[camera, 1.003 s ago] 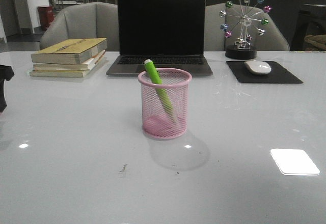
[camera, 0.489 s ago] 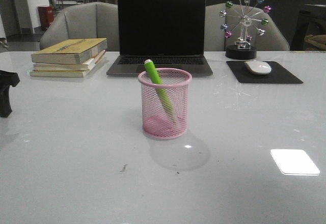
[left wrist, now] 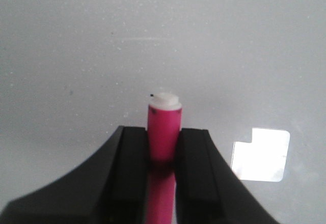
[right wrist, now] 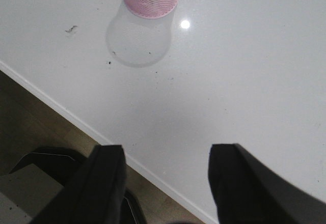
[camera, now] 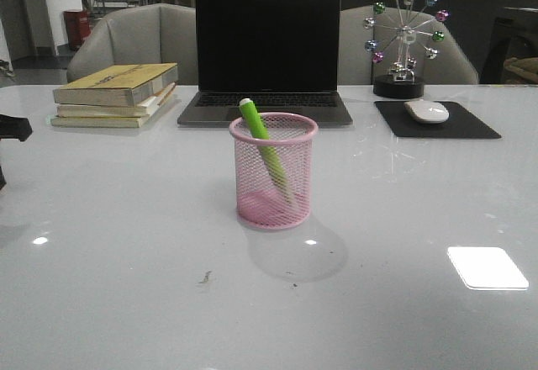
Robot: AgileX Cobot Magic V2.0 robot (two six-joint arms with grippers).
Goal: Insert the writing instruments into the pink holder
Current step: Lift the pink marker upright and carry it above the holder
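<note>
White tabletop fills your front view, where the left arm is only a dark sliver at the far left edge. Your left gripper is clamped on the magenta pen, its lower length hidden between the fingers. At centre, the pink holder holds the leaning green pen. Your right gripper stands apart, its fingertips in full view.

Pens: two, one lime green pen and one magenta pen. One pink mesh holder, one laptop, three stacked books, one mouse on one mouse pad, one ferris-wheel ornament. Two grippers: left, right; two grey chairs behind table
</note>
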